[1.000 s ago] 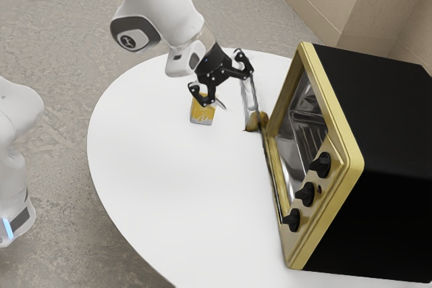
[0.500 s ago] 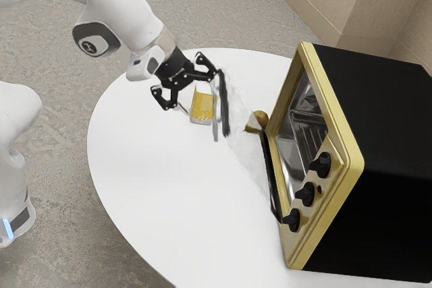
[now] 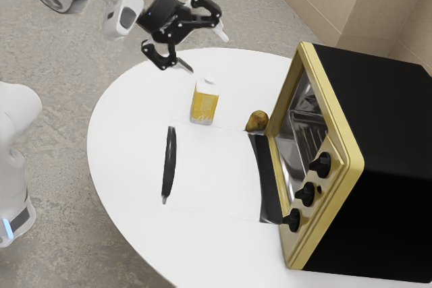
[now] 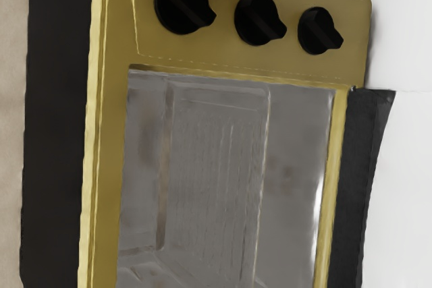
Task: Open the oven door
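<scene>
Above the far edge of the table, my gripper (image 3: 208, 52) stands open, its two fingers wide apart with nothing between them. The oven (image 3: 388, 119) has a black body and a gold front. Its glass door (image 3: 214, 173) lies folded down, flat or nearly so, over the tabletop, with the black handle (image 3: 169, 165) at its outer edge, well below and apart from my gripper. In the wrist view the oven (image 4: 104, 166) shows its open front and inner rack, and the black hinge-side strip of the door (image 4: 358, 180) runs along the opening.
A yellow-and-white bottle (image 3: 204, 102) stands on the white round table (image 3: 128, 133) between my gripper and the door. A brownish, pear-like item (image 3: 257, 121) lies by the oven's front corner. Black knobs (image 3: 306, 194) line the oven front.
The door has swung down from a raised, slanted position onto the tabletop. My gripper has moved up and away from the oven, and its handle is now apart from the fingers.
</scene>
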You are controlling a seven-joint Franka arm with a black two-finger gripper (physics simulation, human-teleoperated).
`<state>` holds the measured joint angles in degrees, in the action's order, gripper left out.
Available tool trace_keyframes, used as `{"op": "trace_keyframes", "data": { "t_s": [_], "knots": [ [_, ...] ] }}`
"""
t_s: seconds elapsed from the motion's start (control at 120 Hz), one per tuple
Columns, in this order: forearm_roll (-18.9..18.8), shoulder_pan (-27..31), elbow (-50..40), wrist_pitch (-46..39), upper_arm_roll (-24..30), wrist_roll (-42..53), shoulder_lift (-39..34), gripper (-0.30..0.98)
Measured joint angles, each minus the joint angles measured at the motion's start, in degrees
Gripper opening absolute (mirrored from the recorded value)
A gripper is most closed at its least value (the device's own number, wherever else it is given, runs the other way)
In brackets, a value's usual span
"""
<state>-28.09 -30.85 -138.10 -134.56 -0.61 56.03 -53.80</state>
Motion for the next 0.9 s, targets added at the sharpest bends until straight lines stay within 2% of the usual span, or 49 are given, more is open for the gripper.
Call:
{"op": "trace_keyframes", "data": {
  "t_s": [0.033,0.083,0.125,0.167,0.217,0.392,0.425,0.508,0.6,0.708,0.9],
  "knots": [
    [2.0,0.1,12.0,3.0,0.8,-0.3,8.9,0.68],
    [5.6,3.0,34.1,9.1,1.4,-1.2,26.1,0.68],
    [9.0,4.6,51.5,15.4,-0.6,-3.2,39.8,0.68],
    [11.1,5.4,62.1,21.9,-2.8,-6.0,48.0,0.68],
    [12.7,6.8,68.5,28.3,-4.7,-9.3,53.1,0.69],
    [16.3,12.6,72.7,41.3,-5.9,-19.2,55.7,0.69],
    [16.7,11.9,72.8,43.2,-6.8,-20.8,55.2,0.69],
    [17.6,6.3,72.9,46.9,-12.8,-24.4,54.8,0.69],
    [19.9,4.1,70.2,49.7,-16.3,-27.8,56.1,0.69],
    [22.5,5.0,66.4,51.3,-19.4,-31.3,59.9,0.68],
    [24.2,6.2,65.9,52.3,-20.6,-36.1,60.9,0.69]
  ]
}}
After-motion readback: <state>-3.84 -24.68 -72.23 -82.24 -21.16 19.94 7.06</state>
